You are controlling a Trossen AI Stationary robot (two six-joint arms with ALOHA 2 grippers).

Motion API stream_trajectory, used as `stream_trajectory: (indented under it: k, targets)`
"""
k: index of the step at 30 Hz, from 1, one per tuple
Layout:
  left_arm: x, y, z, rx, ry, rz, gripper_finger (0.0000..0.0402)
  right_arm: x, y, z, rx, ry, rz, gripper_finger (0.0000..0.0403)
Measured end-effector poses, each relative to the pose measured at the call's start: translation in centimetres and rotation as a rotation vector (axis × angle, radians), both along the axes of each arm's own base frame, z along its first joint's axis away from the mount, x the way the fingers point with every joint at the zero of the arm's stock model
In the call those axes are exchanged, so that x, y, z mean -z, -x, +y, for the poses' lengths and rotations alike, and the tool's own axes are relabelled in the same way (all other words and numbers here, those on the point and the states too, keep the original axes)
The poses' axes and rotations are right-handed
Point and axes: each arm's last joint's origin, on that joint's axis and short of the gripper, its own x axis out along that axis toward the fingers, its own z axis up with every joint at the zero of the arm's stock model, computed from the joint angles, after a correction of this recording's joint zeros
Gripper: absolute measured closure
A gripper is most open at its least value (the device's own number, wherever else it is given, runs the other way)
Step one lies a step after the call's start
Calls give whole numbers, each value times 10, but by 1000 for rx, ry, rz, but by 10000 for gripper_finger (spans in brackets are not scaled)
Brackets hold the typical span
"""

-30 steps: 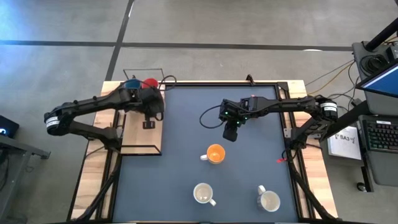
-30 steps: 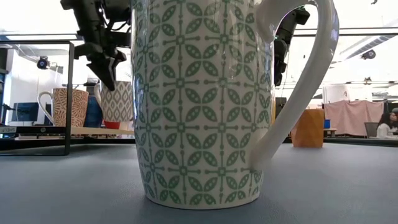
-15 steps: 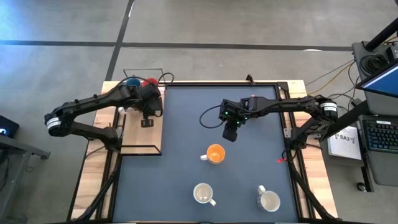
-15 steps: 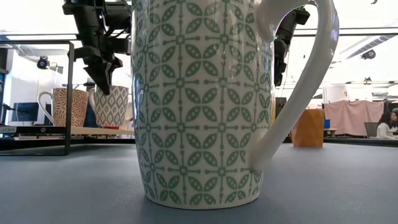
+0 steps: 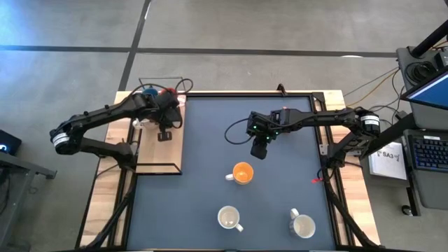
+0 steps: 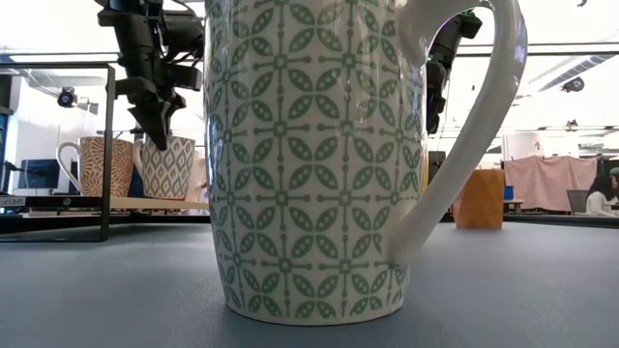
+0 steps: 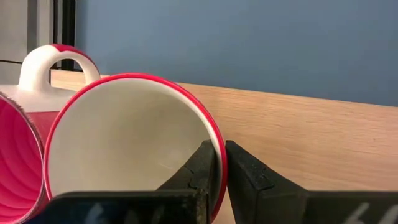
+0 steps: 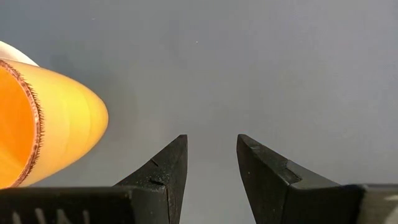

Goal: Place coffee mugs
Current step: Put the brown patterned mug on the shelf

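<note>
A dark blue-grey mat (image 5: 210, 203) is laid over most of the tabletop, framed by a black rail. Along the tabletop's left edge a light wooden board (image 5: 159, 155) is set, enclosed by a thin black wire frame (image 6: 104, 145). Bare wood (image 5: 353, 210) is left showing along the right edge. Beyond the right edge, a keyboard (image 5: 428, 151) and a white labelled sheet (image 5: 390, 161) are seen, with cables (image 5: 364, 87) trailing over the concrete floor (image 5: 231, 28). A seated person (image 6: 606, 191) is glimpsed far behind the table.
</note>
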Motion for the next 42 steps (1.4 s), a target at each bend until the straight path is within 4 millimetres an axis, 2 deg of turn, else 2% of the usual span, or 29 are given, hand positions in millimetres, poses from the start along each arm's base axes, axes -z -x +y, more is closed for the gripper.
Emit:
stream_trajectory:
  k: [9, 35, 42]
  targets:
    - [-1, -3, 3, 28, -34, -27, 364, 0, -1, 0, -1, 2, -11, 275]
    - [2, 3, 7, -25, -81, 34, 364, -1, -1, 0, -1, 3, -15, 275]
    - [-4, 6, 5, -39, -78, 17, 364, 0, -1, 0, -2, 2, -15, 275]
